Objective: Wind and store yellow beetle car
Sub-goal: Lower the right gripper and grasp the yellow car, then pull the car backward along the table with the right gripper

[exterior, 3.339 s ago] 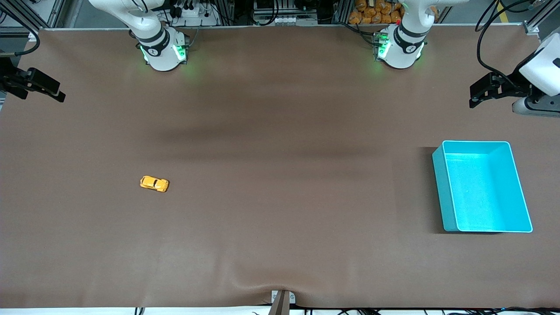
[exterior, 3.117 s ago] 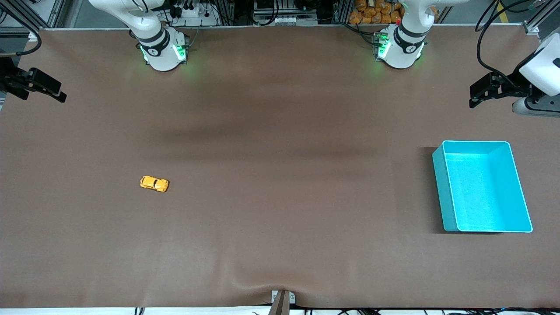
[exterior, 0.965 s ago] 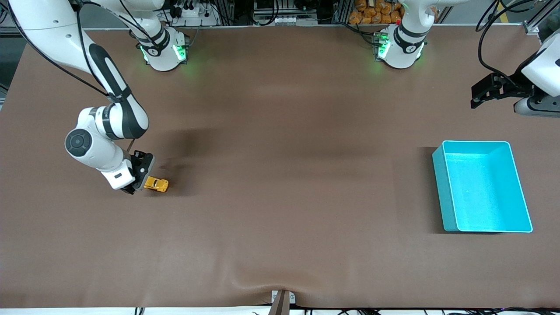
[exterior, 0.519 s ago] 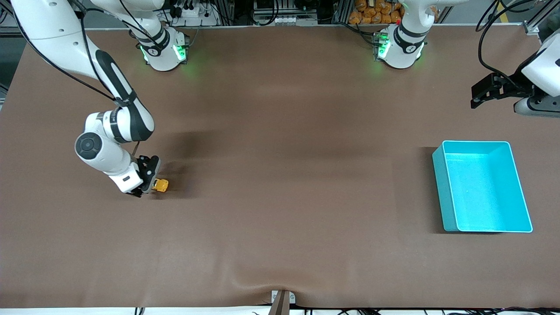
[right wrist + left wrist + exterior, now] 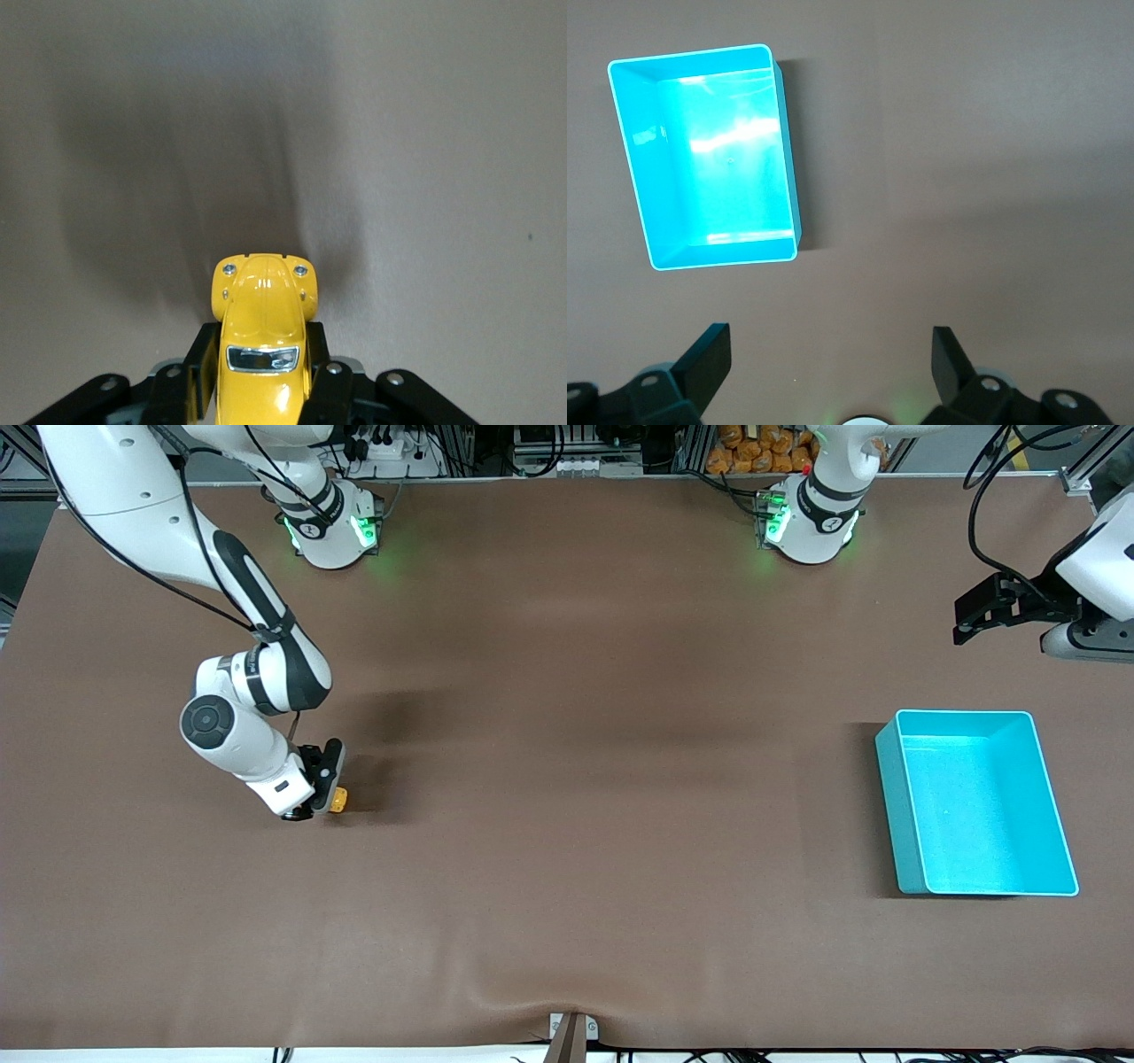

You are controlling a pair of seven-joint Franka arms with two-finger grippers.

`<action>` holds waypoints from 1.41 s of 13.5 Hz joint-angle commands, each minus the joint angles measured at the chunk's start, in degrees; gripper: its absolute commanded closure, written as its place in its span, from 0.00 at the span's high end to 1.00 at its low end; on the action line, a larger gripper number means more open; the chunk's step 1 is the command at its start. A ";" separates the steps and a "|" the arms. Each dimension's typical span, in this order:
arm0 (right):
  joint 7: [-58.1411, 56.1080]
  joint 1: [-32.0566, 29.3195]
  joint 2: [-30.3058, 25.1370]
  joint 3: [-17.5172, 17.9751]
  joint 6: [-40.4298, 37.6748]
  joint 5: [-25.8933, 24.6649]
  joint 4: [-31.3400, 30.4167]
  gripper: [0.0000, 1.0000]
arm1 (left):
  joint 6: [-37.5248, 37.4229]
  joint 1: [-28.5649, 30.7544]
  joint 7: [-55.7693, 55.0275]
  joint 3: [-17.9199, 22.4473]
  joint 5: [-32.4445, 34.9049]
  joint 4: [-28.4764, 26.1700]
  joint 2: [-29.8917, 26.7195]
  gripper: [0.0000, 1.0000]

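The right gripper (image 5: 321,793) clamps its fingers on the flanks of the yellow beetle car (image 5: 337,801), low on the table (image 5: 567,797) toward the right arm's end. The hold looks shallow on that glossy shell; a tug could slip it free. The turquoise bin (image 5: 899,815) sits well apart, under the waiting left gripper (image 5: 831,363), spread wide.

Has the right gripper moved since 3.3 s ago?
Yes. The right gripper came in from the table's edge at the right arm's end, toward the turquoise bin, and is now shut on the tiny yellow beetle car.
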 commanded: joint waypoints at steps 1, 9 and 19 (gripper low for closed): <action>-2.88 0.23 2.07 -0.23 1.11 -0.84 1.47 0.00 | 0.01 0.12 0.93 -0.15 1.39 0.94 0.24 1.00; -8.52 -3.46 4.54 -0.23 2.00 -0.84 3.32 0.00 | 0.01 0.12 0.93 -0.15 1.39 0.85 0.24 1.00; -14.40 -11.80 5.86 -0.49 1.83 -1.55 3.32 0.00 | 0.01 0.12 0.93 -0.15 1.39 0.94 0.32 1.00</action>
